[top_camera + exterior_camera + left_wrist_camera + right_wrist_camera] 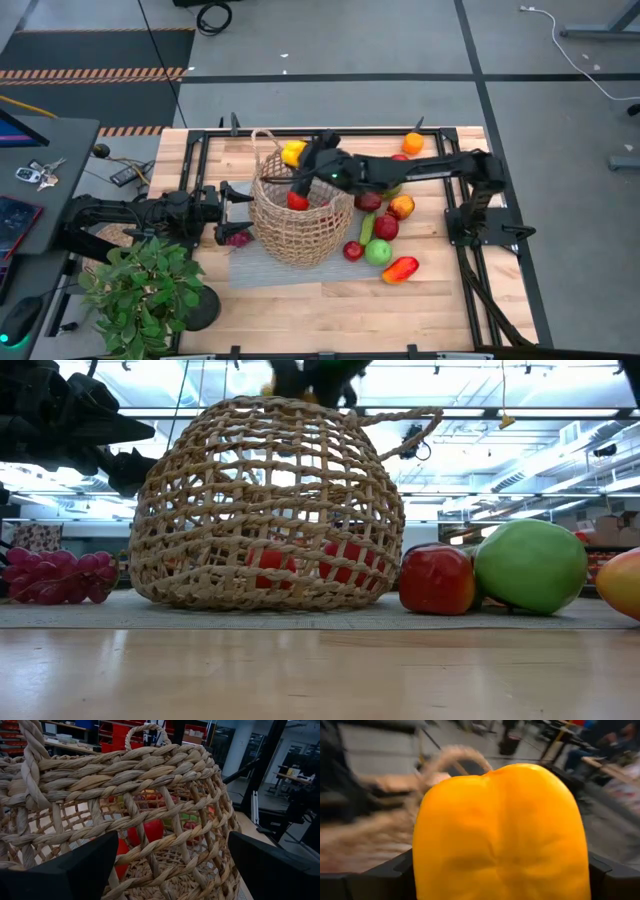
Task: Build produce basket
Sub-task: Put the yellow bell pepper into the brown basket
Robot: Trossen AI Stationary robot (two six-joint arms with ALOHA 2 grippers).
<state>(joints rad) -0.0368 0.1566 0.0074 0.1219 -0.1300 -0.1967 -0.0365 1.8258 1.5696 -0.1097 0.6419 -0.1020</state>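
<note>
With red pieces already in the wicker basket (pixel 292 225) and a yellow pepper (pixel 293 153) clamped between your right gripper (pixel 308 158) jaws above it, your left gripper (pixel 232 212) gapes wide beside its wall, and several fruits (pixel 378 251) remain outside.

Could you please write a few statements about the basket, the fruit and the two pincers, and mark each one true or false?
1. The right pincer holds a yellow pepper above the basket. True.
2. The basket holds nothing yet. False: red fruit shows through the weave at its bottom.
3. The left pincer is open beside the basket, gripping nothing. True.
4. The purple grapes lie inside the basket. False: they lie on the mat outside it, on the left arm's side.
5. The green pear is already in the basket. False: it lies on the table beside a red apple, outside the basket.
</note>
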